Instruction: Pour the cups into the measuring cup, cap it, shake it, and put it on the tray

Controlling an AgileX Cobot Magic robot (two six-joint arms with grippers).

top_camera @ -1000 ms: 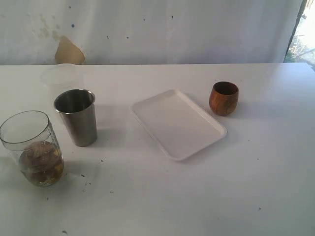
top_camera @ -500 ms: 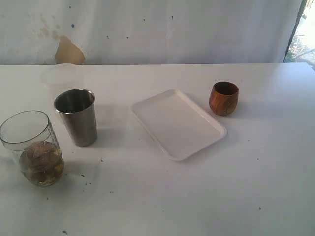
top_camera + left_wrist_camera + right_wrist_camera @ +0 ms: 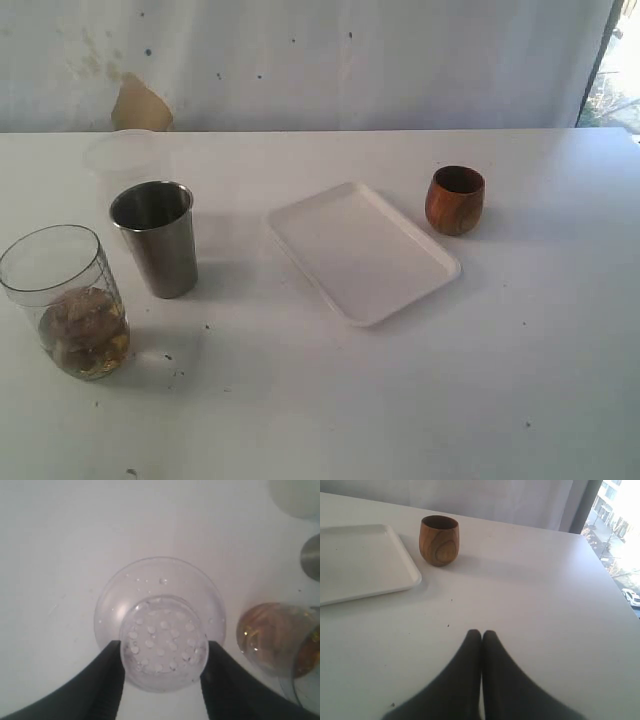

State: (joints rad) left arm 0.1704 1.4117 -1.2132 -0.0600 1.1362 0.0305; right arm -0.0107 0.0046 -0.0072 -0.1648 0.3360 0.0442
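Our left gripper [image 3: 161,650] has its jaws half apart on either side of the raised centre of one clear lid [image 3: 160,582]; they grip it. Our right gripper [image 3: 481,636] is closed and empty over the table [image 3: 400,400]. Nearest stands one measuring cup [image 3: 65,300] with brown contents. Just behind it is the steel tumbler [image 3: 155,238], then one tray [image 3: 362,250] lying bare, then the wooden cup [image 3: 455,200], making two cups. Farthest back sits one frosted tub [image 3: 125,155]. Nothing blocks the tray
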